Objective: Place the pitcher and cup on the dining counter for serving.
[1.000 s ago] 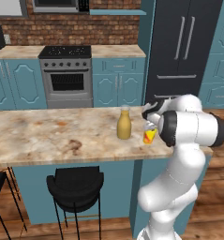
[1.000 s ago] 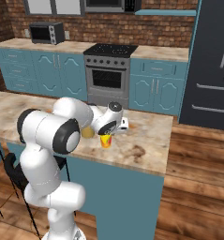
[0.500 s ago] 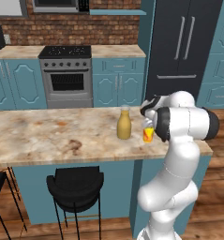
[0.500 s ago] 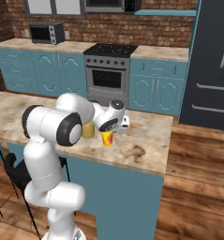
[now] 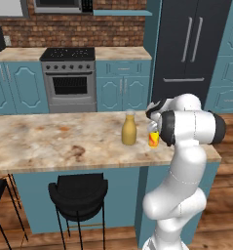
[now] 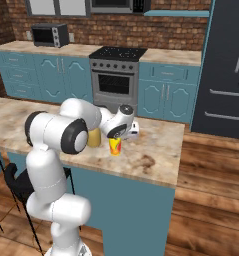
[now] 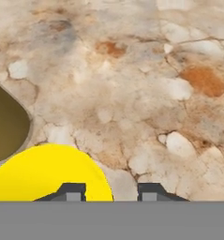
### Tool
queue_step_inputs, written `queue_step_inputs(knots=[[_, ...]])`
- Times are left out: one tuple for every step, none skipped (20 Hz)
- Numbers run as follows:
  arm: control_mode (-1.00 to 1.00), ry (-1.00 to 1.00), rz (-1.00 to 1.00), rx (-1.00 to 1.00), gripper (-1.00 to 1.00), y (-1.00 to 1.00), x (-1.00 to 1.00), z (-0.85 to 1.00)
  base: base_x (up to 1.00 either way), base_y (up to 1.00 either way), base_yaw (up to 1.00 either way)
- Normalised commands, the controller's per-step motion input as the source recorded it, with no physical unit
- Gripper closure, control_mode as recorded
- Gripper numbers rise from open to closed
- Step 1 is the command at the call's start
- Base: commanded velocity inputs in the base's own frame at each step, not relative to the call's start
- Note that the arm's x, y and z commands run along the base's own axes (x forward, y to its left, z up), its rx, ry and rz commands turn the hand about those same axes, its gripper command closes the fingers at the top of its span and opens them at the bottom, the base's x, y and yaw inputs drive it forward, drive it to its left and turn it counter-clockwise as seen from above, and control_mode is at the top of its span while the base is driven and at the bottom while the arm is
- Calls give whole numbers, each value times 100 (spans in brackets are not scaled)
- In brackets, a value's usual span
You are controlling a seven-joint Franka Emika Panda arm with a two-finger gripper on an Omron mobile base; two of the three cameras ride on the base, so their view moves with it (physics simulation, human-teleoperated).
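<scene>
My gripper hangs just above the cup, its tips apart and holding nothing; the cup stands on the counter near its right end, and I judge a careless sideways pull could clip its rim and tip it; just left stands the pitcher, close enough that a toppling cup, or my wrist, might knock it over.

Arm has swung further round vs 1 s ago; the gripper now sits higher over the cup. Cup reads upright on the dining counter, near the pitcher.
</scene>
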Motion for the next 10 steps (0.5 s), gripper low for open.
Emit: queue_step_inputs(knots=[[-100, 0, 0, 0, -100, 4, 0, 11, 0, 0, 0], [-100, 0, 0, -1, -100, 4, 0, 15, 0, 0, 0], [-100, 0, 0, -1, -100, 4, 0, 22, 0, 0, 0], [-100, 0, 0, -1, -100, 2, 0, 26, 0, 0, 0], [-100, 0, 0, -1, -100, 1, 0, 29, 0, 0, 0], [-100, 0, 0, -1, -100, 0, 0, 34, 0, 0, 0], [-100, 0, 0, -2, -100, 0, 0, 39, 0, 0, 0], [-100, 0, 0, -2, -100, 0, 0, 42, 0, 0, 0], [-100, 0, 0, -3, -100, 0, 0, 46, 0, 0, 0], [-100, 0, 0, -3, -100, 0, -1, 47, 0, 0, 0]])
